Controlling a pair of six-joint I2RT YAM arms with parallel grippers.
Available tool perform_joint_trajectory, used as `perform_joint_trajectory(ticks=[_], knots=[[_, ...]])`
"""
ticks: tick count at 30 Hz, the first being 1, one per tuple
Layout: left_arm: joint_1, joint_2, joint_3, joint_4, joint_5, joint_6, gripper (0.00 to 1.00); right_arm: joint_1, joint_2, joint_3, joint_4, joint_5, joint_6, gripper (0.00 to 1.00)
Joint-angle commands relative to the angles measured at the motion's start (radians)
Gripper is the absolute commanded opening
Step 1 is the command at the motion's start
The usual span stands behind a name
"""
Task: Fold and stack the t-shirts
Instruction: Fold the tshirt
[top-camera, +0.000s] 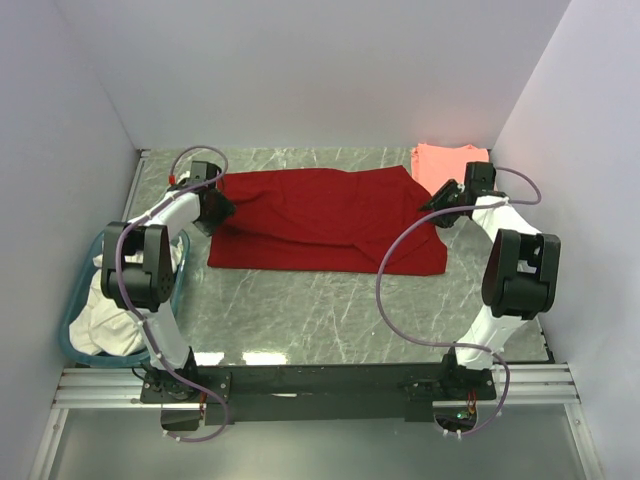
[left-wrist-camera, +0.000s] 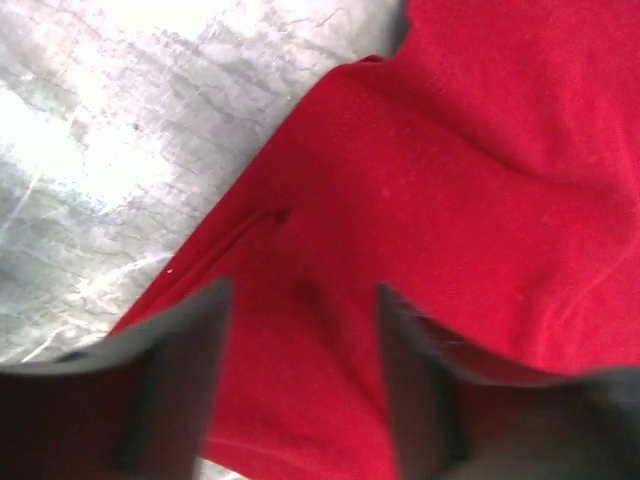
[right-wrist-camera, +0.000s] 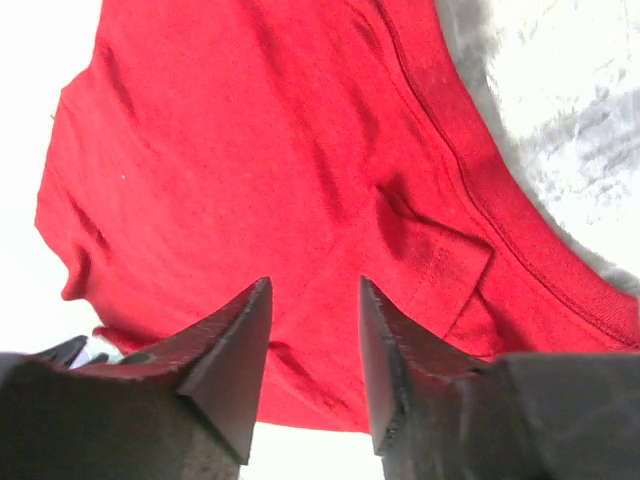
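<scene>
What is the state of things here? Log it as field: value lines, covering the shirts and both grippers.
red t-shirt: spread across the middle of the table, partly folded, wrinkled
salmon-pink t-shirt: folded, at the far right corner, not on the red one
left gripper: open, over the red shirt's left edge
right gripper: open, over the red shirt's right edge
basket: at the left side by the left arm, white cloth inside
stack: not yet made

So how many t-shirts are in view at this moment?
2. The deep red t-shirt lies spread across the middle of the table; the salmon-pink t-shirt sits folded at the far right corner. White cloth in the basket on the left may hide more shirts.
</scene>
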Motion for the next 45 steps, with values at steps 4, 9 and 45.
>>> perform_joint_trajectory(ticks=[4, 9, 45], knots=[[0.005, -0.138, -0.068, 0.042, 0.043, 0.001, 0.82, 0.030, -0.120, -0.016, -0.024, 0.061, -0.047, 0.49], [-0.021, -0.250, -0.179, 0.064, 0.038, -0.083, 0.81, 0.100, -0.246, -0.212, 0.065, 0.124, -0.033, 0.49], [-0.139, -0.276, -0.509, 0.143, -0.088, -0.200, 0.54, 0.251, -0.188, -0.472, 0.350, 0.161, 0.066, 0.30]])
